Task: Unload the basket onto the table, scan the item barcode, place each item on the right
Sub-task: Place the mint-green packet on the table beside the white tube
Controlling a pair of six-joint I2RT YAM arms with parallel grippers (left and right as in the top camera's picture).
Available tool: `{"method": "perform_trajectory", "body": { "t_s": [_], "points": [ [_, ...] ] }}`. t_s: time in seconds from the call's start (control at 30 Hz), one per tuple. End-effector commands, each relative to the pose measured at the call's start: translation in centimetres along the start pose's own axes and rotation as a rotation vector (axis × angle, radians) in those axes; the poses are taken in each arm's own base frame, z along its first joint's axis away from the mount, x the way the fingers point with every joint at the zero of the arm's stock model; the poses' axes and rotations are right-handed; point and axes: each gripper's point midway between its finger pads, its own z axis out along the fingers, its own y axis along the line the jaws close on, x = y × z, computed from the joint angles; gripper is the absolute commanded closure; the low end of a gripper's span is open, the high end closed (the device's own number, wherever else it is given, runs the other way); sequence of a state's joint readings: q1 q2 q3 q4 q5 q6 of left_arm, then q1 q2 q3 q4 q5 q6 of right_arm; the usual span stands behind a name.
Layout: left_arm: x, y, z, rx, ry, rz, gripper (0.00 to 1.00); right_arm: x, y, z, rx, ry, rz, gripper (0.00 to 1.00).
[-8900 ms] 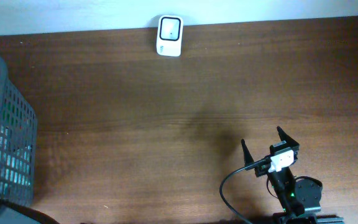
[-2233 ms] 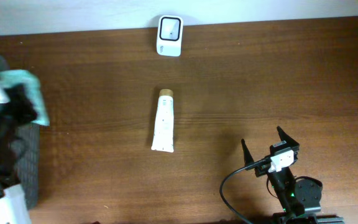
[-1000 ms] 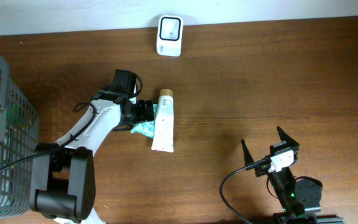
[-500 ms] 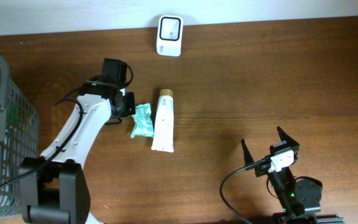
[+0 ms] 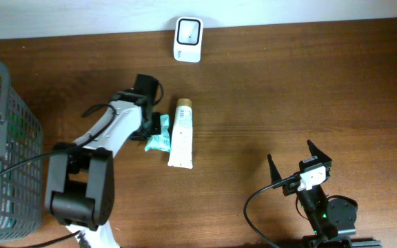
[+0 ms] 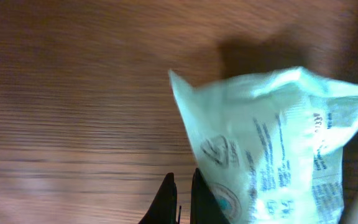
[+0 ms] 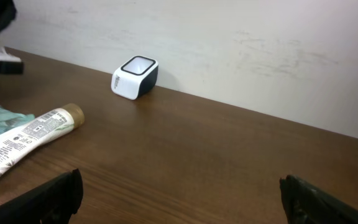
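Teal packet (image 6: 272, 143), just beside closed left pincer (image 6: 182, 185)

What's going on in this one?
The left gripper is shut at the edge of a teal packet, which lies on the table right beside a white tube. Whether it pinches the wrapper is unclear. The right gripper sits open and idle at the near edge. The scanner stands at the far edge with nothing held up to it. A basket sits at the left.
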State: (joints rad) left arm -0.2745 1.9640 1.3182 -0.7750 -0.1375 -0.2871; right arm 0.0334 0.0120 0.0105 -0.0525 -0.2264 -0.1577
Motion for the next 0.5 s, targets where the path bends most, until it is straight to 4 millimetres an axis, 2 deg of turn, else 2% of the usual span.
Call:
{"method": "perform_trajectory", "body": {
  "t_s": [0.0, 0.13, 0.27, 0.33, 0.4, 0.47],
  "points": [
    [1.4, -3.6, 0.6, 0.085, 0.039, -0.004, 1.0, 0.1, 0.2, 0.0, -0.008, -0.002, 0.004, 0.02],
    [2.4, -7.0, 0.1, 0.165, 0.057, -0.012, 1.0, 0.1, 0.2, 0.0, -0.008, -0.002, 0.004, 0.02],
    [2.7, -7.9, -0.2, 0.201, 0.081, -0.079, 1.0, 0.1, 0.2, 0.0, -0.007, -0.002, 0.004, 0.02],
    [2.3, -7.6, -1.0, 0.187, 0.072, -0.077, 1.0, 0.1, 0.2, 0.0, -0.007, -0.002, 0.004, 0.02],
    [0.7, -6.2, -3.2, 0.133, 0.025, -0.083, 1.0, 0.1, 0.2, 0.0, -0.008, -0.002, 0.004, 0.02],
    [-1.2, -5.2, -6.2, 0.134, -0.028, -0.073, 1.0, 0.1, 0.2, 0.0, -0.008, -0.002, 0.004, 0.02]
  ]
}}
